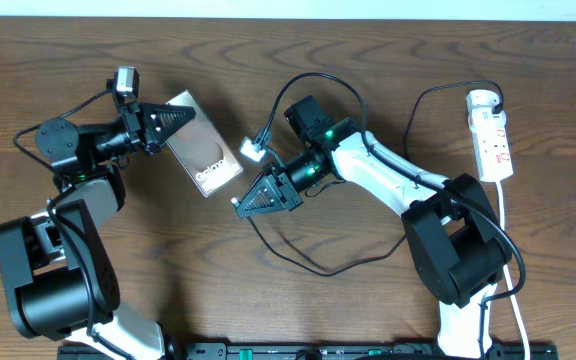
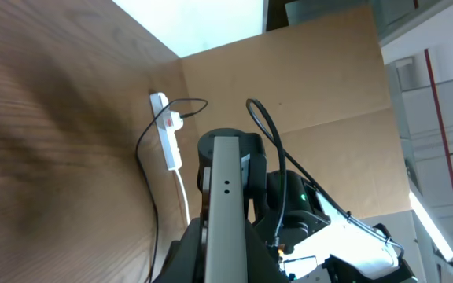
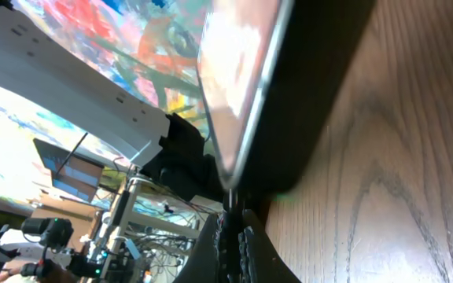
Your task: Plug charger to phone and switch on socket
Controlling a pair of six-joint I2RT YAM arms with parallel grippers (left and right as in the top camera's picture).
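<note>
The phone [image 1: 208,155], a pale grey-beige slab with white lettering, is held tilted above the table by my left gripper [image 1: 181,119], which is shut on its far end. In the left wrist view the phone [image 2: 226,181] shows edge-on between the fingers [image 2: 225,240]. My right gripper [image 1: 240,203] is shut on the plug tip of the charger, just short of the phone's near end. In the right wrist view the tip [image 3: 228,206] sticks out of the fingers [image 3: 233,236] and is still short of the phone's edge [image 3: 246,94]. The black cable [image 1: 308,262] loops away towards the socket [image 1: 493,140].
The white socket lies at the far right of the wooden table [image 1: 118,40], its white cord [image 1: 508,240] running down to the front edge. It also shows in the left wrist view [image 2: 166,130]. Black cable loops lie behind and in front of the right arm.
</note>
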